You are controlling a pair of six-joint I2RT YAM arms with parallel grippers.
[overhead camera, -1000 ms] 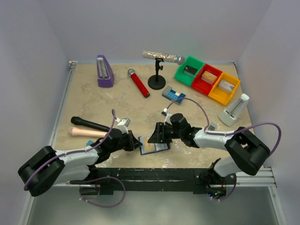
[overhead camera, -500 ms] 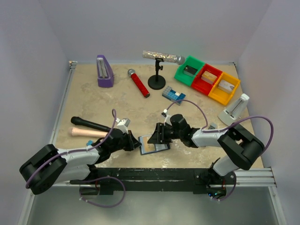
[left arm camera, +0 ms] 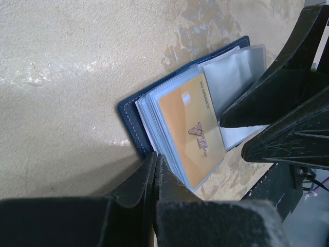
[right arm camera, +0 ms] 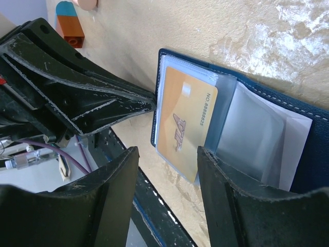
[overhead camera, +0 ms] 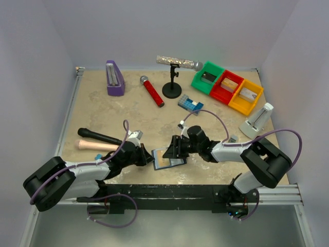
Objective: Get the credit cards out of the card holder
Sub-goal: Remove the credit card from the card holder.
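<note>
The card holder point(overhead camera: 177, 160) lies open near the table's front edge, dark blue with pale clear sleeves; it also shows in the left wrist view point(left arm camera: 128, 110) and the right wrist view point(right arm camera: 311, 154). A gold credit card point(left arm camera: 190, 128) point(right arm camera: 187, 121) lies fully in a sleeve. Silver-grey cards are hidden or unclear in the sleeves. My left gripper point(overhead camera: 152, 160) point(left arm camera: 156, 160) is shut, its tips against the holder's left edge. My right gripper point(overhead camera: 172, 150) point(right arm camera: 167, 159) is open, its fingers point(right arm camera: 221, 180) on either side of the gold card's end.
A black-handled tool point(overhead camera: 100, 136) and a wooden handle point(overhead camera: 95, 145) lie to the left. A small orange-and-blue block point(right arm camera: 69, 23) sits near the left arm. A blue-and-white brick block point(overhead camera: 190, 103), a red microphone point(overhead camera: 152, 91), a stand point(overhead camera: 172, 87) and coloured bins point(overhead camera: 229, 87) are farther back.
The right arm's elbow has shifted slightly. Both grippers and the card holder stay where they were.
</note>
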